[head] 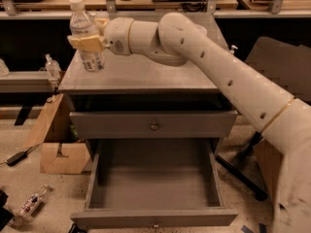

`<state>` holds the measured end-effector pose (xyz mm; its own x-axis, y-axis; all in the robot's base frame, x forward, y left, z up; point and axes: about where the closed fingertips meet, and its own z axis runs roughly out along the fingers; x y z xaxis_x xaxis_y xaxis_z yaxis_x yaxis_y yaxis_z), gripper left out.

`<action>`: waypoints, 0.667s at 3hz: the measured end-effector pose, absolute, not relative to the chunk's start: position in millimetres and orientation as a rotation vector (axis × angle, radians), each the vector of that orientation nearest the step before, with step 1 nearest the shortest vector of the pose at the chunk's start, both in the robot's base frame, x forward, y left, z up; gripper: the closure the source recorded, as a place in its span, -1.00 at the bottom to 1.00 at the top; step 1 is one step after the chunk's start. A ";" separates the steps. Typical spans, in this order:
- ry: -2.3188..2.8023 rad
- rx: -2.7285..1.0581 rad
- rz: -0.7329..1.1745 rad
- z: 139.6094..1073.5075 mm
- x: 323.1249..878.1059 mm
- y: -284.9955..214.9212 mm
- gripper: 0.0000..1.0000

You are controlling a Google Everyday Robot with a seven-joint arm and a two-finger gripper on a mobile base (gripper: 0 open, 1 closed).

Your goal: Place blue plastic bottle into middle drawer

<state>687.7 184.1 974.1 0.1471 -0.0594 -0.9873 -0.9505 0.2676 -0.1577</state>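
The blue plastic bottle [85, 38] is a clear bottle with a white cap and stands upright over the left end of the grey cabinet top [146, 74]. My gripper [90, 41] reaches in from the right and is shut on the bottle's middle, one tan finger [82, 42] across its front. The bottle's base is at or just above the top. The middle drawer [155, 178] is pulled out wide open below, and its bare floor holds nothing. Its front has a small knob [155, 223].
A shut drawer front with a brass knob [154, 126] sits above the open drawer. A small pump bottle [52, 68] stands on a shelf at the left. A cardboard box [58, 152] and a bottle [31, 203] lie on the floor at the left. A dark chair [284, 62] is at the right.
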 end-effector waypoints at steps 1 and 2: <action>1.190 -1.098 0.846 1001.6 625.9 173.8 1.00; 1.249 -1.094 0.789 985.4 574.8 147.4 1.00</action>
